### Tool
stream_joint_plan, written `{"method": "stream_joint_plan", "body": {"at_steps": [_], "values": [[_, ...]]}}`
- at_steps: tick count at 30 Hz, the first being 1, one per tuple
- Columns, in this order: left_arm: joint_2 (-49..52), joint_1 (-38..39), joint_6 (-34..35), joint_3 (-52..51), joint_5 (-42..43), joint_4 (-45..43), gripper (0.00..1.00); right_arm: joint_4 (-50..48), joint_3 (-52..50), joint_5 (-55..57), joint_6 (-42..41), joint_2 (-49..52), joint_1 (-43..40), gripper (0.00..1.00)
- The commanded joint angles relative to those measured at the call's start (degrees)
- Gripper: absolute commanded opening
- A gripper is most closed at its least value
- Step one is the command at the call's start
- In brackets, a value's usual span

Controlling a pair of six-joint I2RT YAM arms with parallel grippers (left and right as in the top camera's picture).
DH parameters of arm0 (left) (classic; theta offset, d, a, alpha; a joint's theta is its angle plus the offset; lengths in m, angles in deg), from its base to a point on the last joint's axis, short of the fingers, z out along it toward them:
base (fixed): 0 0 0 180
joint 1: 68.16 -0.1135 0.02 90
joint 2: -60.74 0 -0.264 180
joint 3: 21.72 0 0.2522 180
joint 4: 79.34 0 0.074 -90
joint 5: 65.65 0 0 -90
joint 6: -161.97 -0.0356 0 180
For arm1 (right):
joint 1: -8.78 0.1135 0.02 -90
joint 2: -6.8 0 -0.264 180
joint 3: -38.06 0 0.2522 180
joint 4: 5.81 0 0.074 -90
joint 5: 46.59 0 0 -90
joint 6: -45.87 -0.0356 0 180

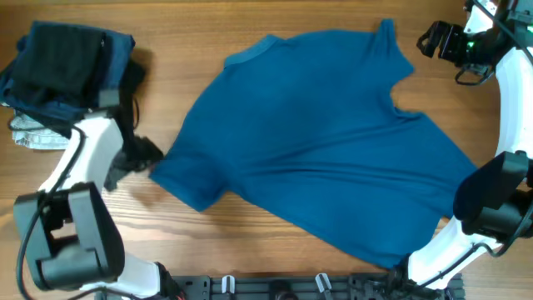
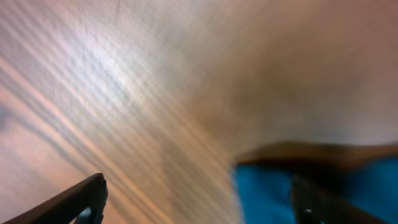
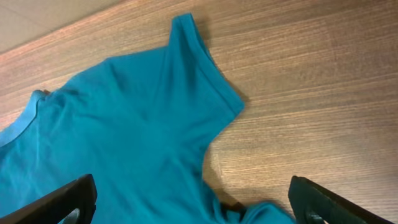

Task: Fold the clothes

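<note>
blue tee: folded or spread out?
Spread out. The T-shirt lies opened out on the table, both short sleeves sticking out and the collar showing; no half is doubled over.

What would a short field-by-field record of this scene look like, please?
garment: blue T-shirt, spread open on the table
fold state: not yet folded, both sleeves out
left pincer: open, at the edge of the near-left sleeve, holding nothing
right pincer: open, by the far-right sleeve, holding nothing
other items: pile of dark clothes at the far-left corner, pale cloth poking out beside it
</note>
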Motion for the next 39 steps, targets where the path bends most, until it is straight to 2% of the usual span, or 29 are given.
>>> {"method": "stream_joint_plan", "body": {"at_steps": [1, 3, 4, 5, 6, 7, 10, 15, 21, 29, 39], "values": [[-6.01, 1.49, -2.27, 10.01, 11.93, -0.68, 0.81, -0.11, -0.04, 0.33, 0.04, 0.66, -0.09, 1.0], [-7.37, 3.45, -9.25, 11.34, 22.25, -7.17, 0.68, -0.13, -0.04, 0.33, 0.04, 0.66, -0.09, 1.0], [-7.5, 4.98, -11.58, 11.32, 26.95, -11.74, 0.53, -0.09, -0.04, 0.33, 0.04, 0.66, -0.09, 1.0], [-7.06, 6.51, -12.09, 11.32, 28.7, -15.63, 0.2, -0.11, -0.04, 0.33, 0.04, 0.66, -0.09, 1.0], [-6.27, 8.41, -11.96, 11.32, 28.81, -18.91, 0.08, -0.11, -0.04, 0.33, 0.02, 0.66, -0.09, 1.0], [-4.52, 11.02, -11.98, 11.32, 28.81, -22.8, 0.04, -0.11, -0.04, 0.33, 0.04, 0.66, -0.09, 1.0], [3.58, 17.86, -12.37, 11.32, 27.41, -34.07, 0.04, -0.11, -0.04, 0.33, 0.04, 0.66, -0.09, 1.0], [15.15, 20.87, -12.33, 11.32, 26.64, -48.39, 0.04, -0.11, -0.04, 0.33, 0.02, 0.66, -0.09, 1.0], [23.45, 20.85, -12.2, 11.32, 21.99, -54.34, 0.04, -0.11, -0.04, 0.33, 0.04, 0.66, -0.09, 1.0], [27.82, 18.82, -12.31, 11.32, 8.68, -50.51, 0.04, -0.11, -0.04, 0.35, 0.04, 0.66, -0.13, 1.0], [27.76, 6.54, -7.82, 11.32, 6.69, -39.04, 0.04, -0.11, -0.04, 0.35, 0.07, 0.66, -0.13, 1.0]]}}
